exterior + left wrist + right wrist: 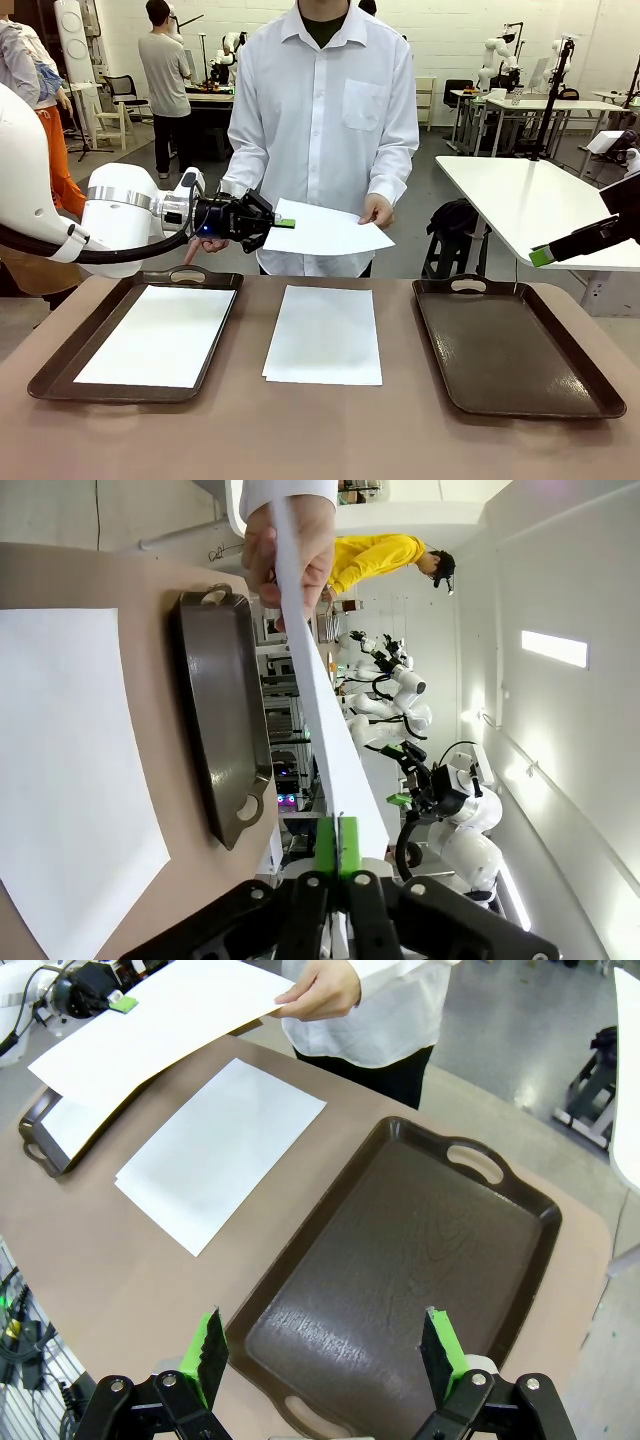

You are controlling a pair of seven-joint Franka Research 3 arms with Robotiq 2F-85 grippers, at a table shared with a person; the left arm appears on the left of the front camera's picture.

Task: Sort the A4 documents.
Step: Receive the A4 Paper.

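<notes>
Left hand [278, 222] at center-left pinches A4 sheet [330, 232] in mid-air, person's hand [377, 210] on its opp. edge. Right hand [325, 1355] spread near right tray [400, 1250]. Stacked sheets [323, 335] lie flat at center of surface [240, 430].

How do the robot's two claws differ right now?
The left claw is shut on a white sheet that the person's hand also holds; the right claw is open and empty. The left claw points level, sideways; the right claw tilts down toward the bare tray. Both have green pads.
</notes>
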